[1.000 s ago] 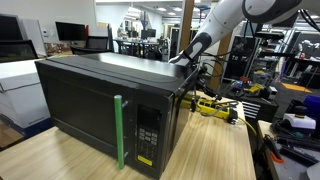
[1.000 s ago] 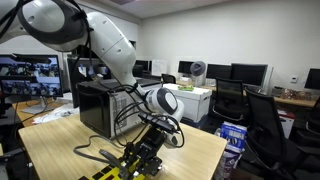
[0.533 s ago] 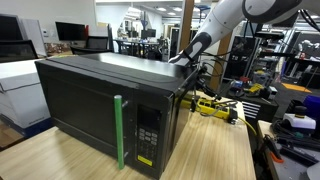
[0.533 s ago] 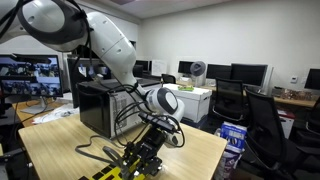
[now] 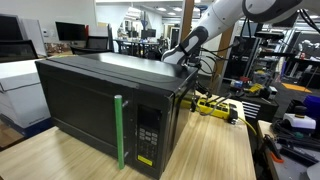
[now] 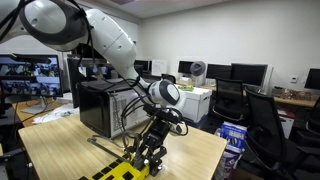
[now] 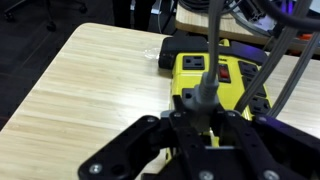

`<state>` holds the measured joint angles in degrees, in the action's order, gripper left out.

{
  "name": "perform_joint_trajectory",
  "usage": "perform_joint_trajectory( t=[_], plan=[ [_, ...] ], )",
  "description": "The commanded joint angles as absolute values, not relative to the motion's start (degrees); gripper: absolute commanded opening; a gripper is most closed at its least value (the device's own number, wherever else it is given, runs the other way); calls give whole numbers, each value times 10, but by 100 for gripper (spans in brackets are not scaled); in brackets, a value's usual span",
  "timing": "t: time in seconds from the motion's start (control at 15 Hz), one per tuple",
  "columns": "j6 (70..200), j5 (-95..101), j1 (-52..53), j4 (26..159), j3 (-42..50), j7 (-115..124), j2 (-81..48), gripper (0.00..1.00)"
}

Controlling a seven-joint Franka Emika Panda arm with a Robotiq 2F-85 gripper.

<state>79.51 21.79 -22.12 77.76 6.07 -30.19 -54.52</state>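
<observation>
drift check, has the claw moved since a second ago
Yes: in an exterior view the claw, shut on a grey plug, has shifted a little against the top edge of the black metal microwave oven.

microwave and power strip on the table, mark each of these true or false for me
1. The power strip is yellow and black. True.
2. The microwave has its door open. False: the door is shut.
3. The tool grips a grey plug with a cord. True.
4. The power strip lies on top of the microwave. False: it lies on the wooden table beside it.
5. A green handle runs down the microwave door. True.
</observation>
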Motion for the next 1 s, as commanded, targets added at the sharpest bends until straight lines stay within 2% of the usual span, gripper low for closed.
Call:
perform_joint_trajectory(
  t=[0.0,0.93],
  plan=[
    [791,217,-219,797,64,-316,-533,8],
    [731,254,-215,832,78,-314,-507,8]
  ],
)
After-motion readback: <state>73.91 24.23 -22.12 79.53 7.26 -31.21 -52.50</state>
